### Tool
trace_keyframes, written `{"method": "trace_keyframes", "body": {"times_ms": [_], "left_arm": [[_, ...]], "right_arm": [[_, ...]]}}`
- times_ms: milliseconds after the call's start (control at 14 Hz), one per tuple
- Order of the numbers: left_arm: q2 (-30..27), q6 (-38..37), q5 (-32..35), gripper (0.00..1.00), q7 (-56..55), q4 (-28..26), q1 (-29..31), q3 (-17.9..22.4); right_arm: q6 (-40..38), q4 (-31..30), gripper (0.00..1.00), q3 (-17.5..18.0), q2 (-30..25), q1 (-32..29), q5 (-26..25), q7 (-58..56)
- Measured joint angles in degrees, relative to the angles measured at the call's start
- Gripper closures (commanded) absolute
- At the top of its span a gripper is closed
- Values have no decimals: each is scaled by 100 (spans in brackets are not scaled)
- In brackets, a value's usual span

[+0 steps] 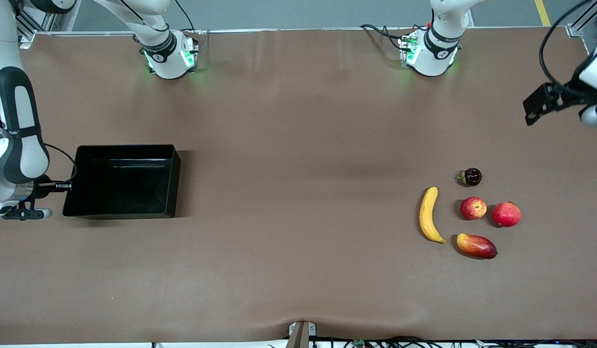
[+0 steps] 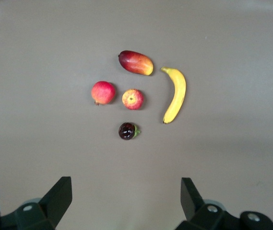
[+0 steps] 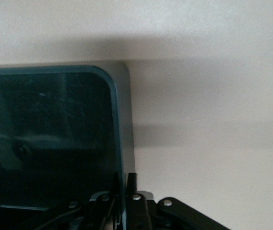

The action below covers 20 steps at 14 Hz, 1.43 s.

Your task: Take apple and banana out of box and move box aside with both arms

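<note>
At the right arm's end of the bench (image 1: 298, 121), the right gripper (image 1: 66, 185) reaches down from above, its forearm standing nearly upright above it. Its fingers (image 3: 132, 184) are pinched on the wall of the black box (image 1: 124, 181), one on each face of the rim. The box rests flat on the bench with nothing in it.

Toward the left arm's end, the left gripper (image 2: 126, 196) hangs high over the bench, pointing down, its fingers (image 2: 59, 196) spread wide and holding nothing. Five fruits lie grouped there. The banana (image 1: 428, 215) lies on the side of the group toward the right arm. The apple (image 1: 473, 208) lies at the centre, with a plain red fruit (image 1: 506, 214) beside it, a dark small fruit (image 1: 471, 177) farther from the front camera and a mango (image 1: 476, 245) nearer to it.
</note>
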Motion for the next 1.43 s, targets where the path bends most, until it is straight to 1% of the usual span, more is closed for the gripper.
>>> {"method": "trace_keyframes", "body": {"times_ms": [143, 214, 286, 357, 500, 643, 786, 857, 1000, 1071, 1214, 1429], "left_arm": [[-135, -110, -166, 0, -3, -16, 42, 34], [-198, -139, -324, 0, 25, -48, 15, 164], [-278, -162, -483, 0, 118, -135, -114, 430], [-371, -166, -591, 0, 216, -267, -361, 804], [-596, -163, -675, 0, 252, -622, -1020, 1553], [-830, -160, -680, 0, 248, -953, -1601, 2090], [-1072, -131, -683, 0, 241, -1246, -2115, 2558], [-1163, -124, -683, 0, 241, -1339, -2292, 2738], [-1234, -119, -688, 0, 263, -1408, -2375, 2865], [-1231, -107, -694, 0, 271, -1421, -2375, 2877], [-1219, -52, -697, 0, 274, -1433, -2375, 2886], [-1198, 16, -697, 0, 275, -1357, -2371, 2918]], "right_arm": [[-6, -3, 0, 22, 4, 0, 0, -7], [-17, 5, 0, 27, 1, 0, 0, -8], [-80, 43, 0, 34, -13, 0, 0, -19], [-268, 152, 0, 48, -44, 0, 0, -43], [-1136, 659, 0, 101, -181, 16, 2, -105], [-2019, 1219, 0, 156, -372, 72, 23, -121], [-2391, 1765, 0, 290, -485, 132, 27, -240], [-2708, 2149, 0, 361, -493, 188, -9, -328], [-3181, 2889, 0, 414, -505, 374, -133, -403], [-3281, 3114, 0, 416, -515, 486, -210, -422], [-3320, 3408, 0, 432, -554, 641, -254, -439], [-3516, 3635, 0, 442, -883, 769, -254, -446]]}}
